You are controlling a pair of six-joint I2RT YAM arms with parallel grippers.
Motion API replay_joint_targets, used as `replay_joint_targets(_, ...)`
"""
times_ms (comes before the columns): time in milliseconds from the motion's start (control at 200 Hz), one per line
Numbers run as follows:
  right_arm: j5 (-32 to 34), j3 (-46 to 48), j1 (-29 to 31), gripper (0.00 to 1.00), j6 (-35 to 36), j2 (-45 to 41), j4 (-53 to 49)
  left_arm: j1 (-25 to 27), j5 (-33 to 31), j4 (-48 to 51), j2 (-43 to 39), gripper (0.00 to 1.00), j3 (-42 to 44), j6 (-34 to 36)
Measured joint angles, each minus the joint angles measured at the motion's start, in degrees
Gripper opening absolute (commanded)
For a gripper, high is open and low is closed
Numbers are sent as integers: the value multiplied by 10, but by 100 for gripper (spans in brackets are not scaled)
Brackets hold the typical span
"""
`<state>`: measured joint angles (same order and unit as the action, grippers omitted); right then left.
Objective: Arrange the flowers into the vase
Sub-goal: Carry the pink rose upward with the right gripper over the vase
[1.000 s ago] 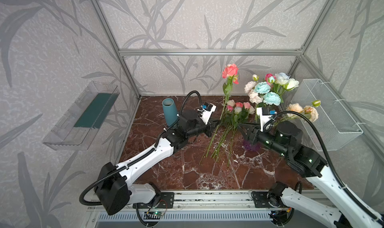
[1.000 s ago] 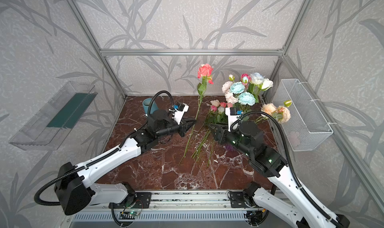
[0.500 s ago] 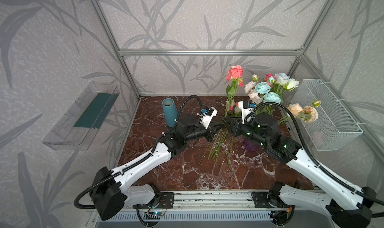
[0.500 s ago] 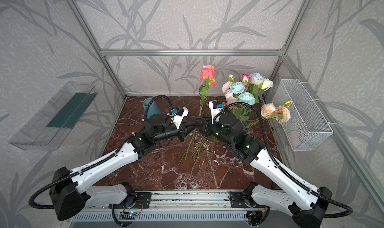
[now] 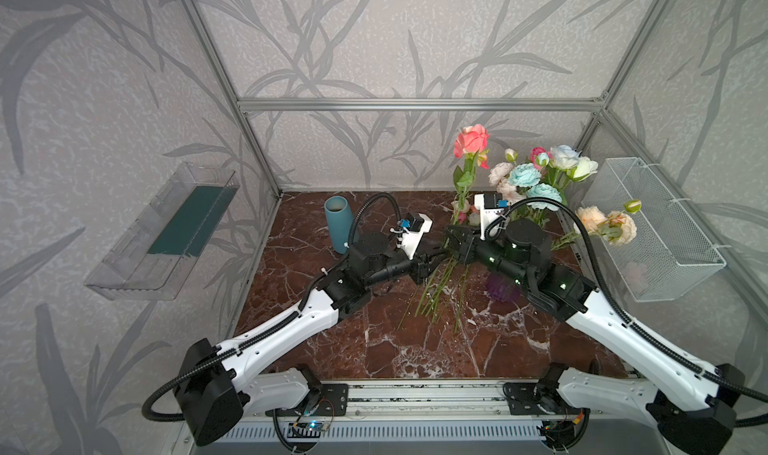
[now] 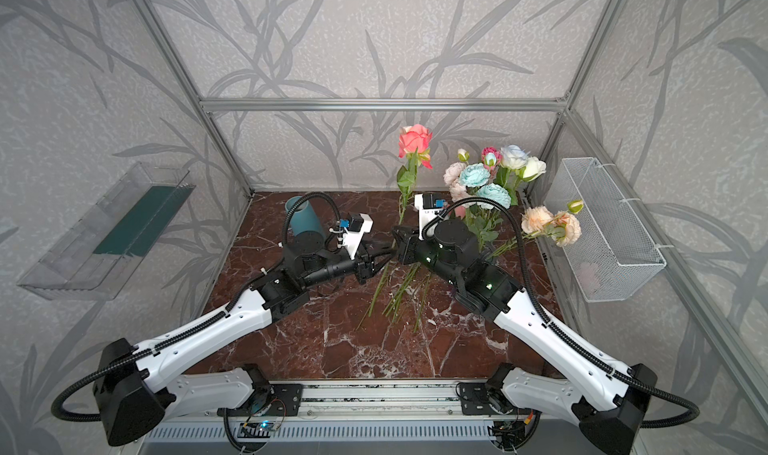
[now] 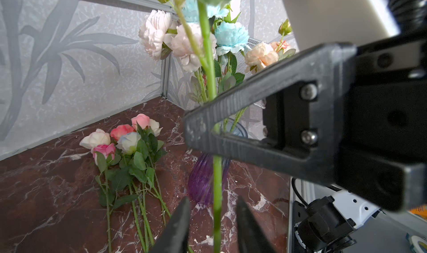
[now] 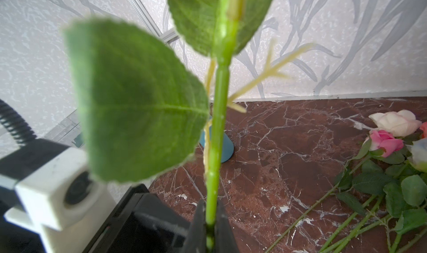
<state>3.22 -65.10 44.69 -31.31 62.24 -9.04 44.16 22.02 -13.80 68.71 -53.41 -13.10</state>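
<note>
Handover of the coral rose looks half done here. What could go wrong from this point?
The right gripper pinches only the thin stem, with the coral rose high above; it could swivel in the grip.
The open left gripper straddles that stem; pulling away sideways could drag it.
The purple vase is already crowded and close to the right arm; inserting could tip it.

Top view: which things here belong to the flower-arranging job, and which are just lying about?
Job:
- coral rose, clamped by the right gripper
- left gripper, open around its stem
- purple vase with blooms already in it
- loose roses on the table

Lying about:
- teal cylinder
- wire basket
- clear wall tray
</note>
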Motion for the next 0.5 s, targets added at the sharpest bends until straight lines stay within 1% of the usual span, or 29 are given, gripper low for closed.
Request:
replay_joint_targets(130, 30, -20, 0, 1, 31, -11, -28, 0, -54, 0, -12, 67, 14, -3)
replay_joint_targets(215, 67, -50, 0, 2, 68, -25, -61, 0, -116, -1, -33, 68, 29, 1)
replay_joint_targets(325, 147, -94, 0, 2, 131, -65, -101, 0, -209, -12, -60, 68, 45, 1)
replay_joint_targets(425, 214, -130, 0, 2, 190, -107, -122, 0, -270, -27, -74, 69, 59, 1)
replay_joint_targets(500, 265, -156, 0, 2, 237, -130, -123, -1, -304, -32, -77, 69, 64, 1)
